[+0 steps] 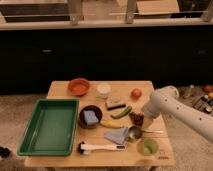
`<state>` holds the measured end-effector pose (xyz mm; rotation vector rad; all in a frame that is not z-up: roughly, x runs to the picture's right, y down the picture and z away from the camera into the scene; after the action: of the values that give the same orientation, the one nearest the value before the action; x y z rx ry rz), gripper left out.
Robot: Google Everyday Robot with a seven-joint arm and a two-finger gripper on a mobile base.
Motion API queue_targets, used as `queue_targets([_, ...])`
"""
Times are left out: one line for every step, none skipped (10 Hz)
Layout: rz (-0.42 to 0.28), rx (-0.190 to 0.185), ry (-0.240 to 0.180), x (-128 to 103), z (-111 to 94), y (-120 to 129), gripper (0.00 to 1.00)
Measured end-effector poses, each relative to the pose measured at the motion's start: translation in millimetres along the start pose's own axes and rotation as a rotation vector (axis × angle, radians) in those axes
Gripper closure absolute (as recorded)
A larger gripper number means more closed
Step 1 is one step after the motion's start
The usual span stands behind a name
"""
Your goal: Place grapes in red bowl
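Note:
The grapes (134, 117), a small dark reddish cluster, lie on the wooden table (62, 90) right of centre, just below the orange-red tomato (136, 93). My gripper (139, 120) is down at the grapes, at the end of the white arm (165, 102) that reaches in from the right. It partly covers them, and I cannot make out whether it holds them. The red bowl (79, 86) stands empty at the table's back left, well away from the gripper.
A white cup (103, 89) stands beside the red bowl. A green tray (50, 125) fills the left side. Near the grapes are a dark bowl holding a blue sponge (90, 116), a green vegetable (121, 112), a metal cup (134, 132), a green cup (148, 146) and a brush (100, 147).

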<state>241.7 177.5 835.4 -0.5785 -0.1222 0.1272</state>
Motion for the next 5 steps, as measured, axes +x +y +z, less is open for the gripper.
queue_targets([0.000,0.001,-0.002,0.9,-5.8,0.3,0.62])
queue_targets([0.003,0.000,0.003,1.9,-7.4,0.6,0.65])
queue_targets([0.003,-0.002,0.008,0.6,-2.9,0.9,0.63])
queue_targets([0.005,-0.001,0.006,0.5,3.9,1.2,0.58])
queue_targets([0.010,0.002,0.009,4.0,12.3,2.0,0.49])
